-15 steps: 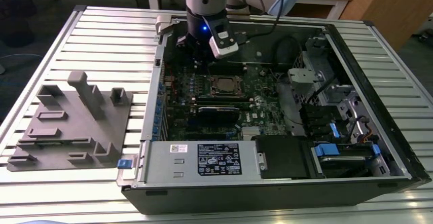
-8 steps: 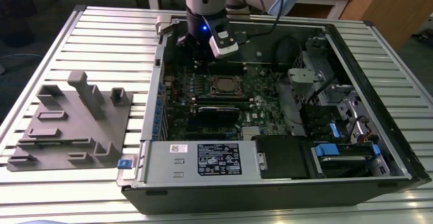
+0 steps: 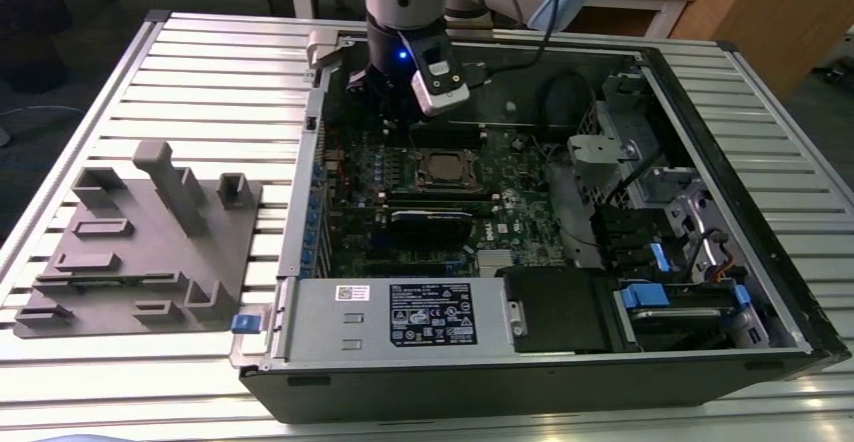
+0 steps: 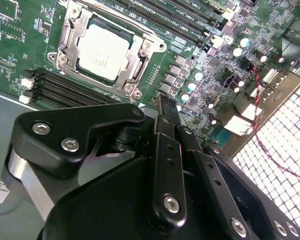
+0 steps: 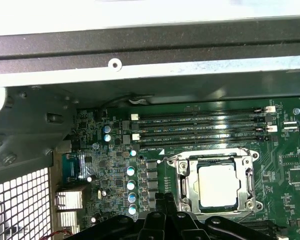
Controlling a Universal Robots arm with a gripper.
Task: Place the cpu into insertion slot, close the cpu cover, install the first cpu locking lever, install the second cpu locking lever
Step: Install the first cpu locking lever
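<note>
The cpu (image 5: pixel 218 186) is seen lying flat inside the insertion slot (image 5: pixel 251 200), on the green board (image 5: pixel 290 165) of the open computer case (image 3: pixel 747 112). Its pale top is shown through the window of the cpu cover (image 5: pixel 215 161), which looks to be folded down over it. A thin lever (image 4: pixel 140 31) is seen along one side of the cover. Whether it is hooked cannot be told.

The gripper (image 4: pixel 165 102) is held above the board, near the slot but not touching it. Its fingers (image 4: pixel 167 150) look pressed together, and nothing is held between them.

The chip is judged to be small, light and stiff. Its shiny top may be slippery, and it could be hurt by a hard push, so it is best taken by two side edges. The cover is judged to be thin, stiff metal, best pushed on its frame, not on the chip.
</note>
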